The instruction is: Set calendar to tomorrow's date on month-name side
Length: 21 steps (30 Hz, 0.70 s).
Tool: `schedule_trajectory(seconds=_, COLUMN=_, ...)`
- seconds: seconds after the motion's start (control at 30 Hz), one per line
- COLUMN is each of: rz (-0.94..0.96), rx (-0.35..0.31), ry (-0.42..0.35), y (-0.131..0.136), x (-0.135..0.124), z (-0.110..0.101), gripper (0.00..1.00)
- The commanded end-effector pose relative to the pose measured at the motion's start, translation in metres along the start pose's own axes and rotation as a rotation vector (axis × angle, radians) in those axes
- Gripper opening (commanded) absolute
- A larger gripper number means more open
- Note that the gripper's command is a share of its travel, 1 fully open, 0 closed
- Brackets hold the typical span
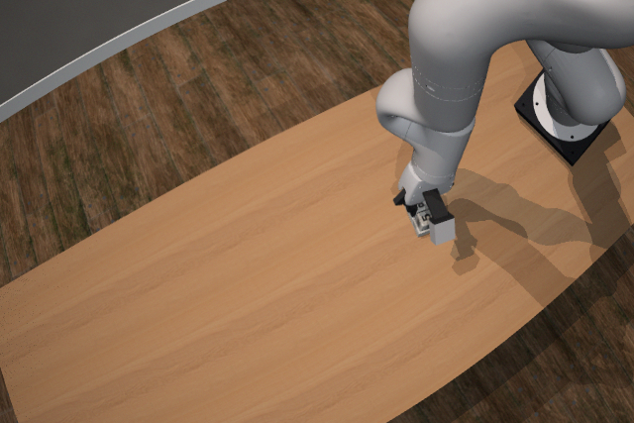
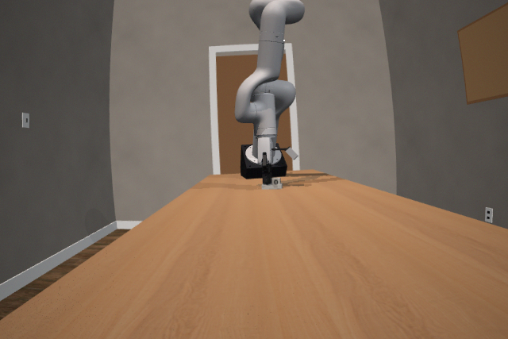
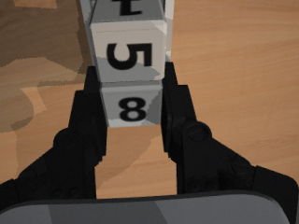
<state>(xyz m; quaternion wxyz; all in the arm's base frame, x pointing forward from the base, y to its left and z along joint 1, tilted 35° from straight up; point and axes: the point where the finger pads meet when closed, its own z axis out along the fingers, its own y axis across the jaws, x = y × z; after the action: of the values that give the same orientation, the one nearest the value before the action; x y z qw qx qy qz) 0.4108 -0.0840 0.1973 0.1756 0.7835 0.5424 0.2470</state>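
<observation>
The small grey calendar tray stands on the wooden table near the robot's base, with white digit cubes in it. A face with a 5 sits farther out, and a face with an 8 lies right between my fingers. The 5 and 8 belong to separate cubes. My gripper points down and is shut on a digit cube, touching its two sides. In the exterior view the gripper hides the left cube; the right cube shows a 0.
The robot's black base plate stands at the table's far right end, close behind the tray. The arm's elbow hangs over that end. The table's edge runs well to the right of the tray.
</observation>
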Motion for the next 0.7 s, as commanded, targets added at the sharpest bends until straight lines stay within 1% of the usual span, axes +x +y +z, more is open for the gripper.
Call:
schedule_trajectory(seconds=0.0, rz=0.0, rx=-0.001, ry=0.0, y=0.0, x=0.0, z=0.0, gripper=0.27)
schedule_trajectory(seconds=0.2, rz=0.0, rx=-0.001, ry=0.0, y=0.0, x=0.0, z=-0.001, gripper=0.27)
schedule_trajectory(seconds=0.33, rz=0.0, rx=-0.001, ry=0.0, y=0.0, x=0.0, z=-0.006, gripper=0.27)
schedule_trajectory(seconds=0.67, rz=0.0, rx=-0.001, ry=0.0, y=0.0, x=0.0, z=-0.031, gripper=0.27)
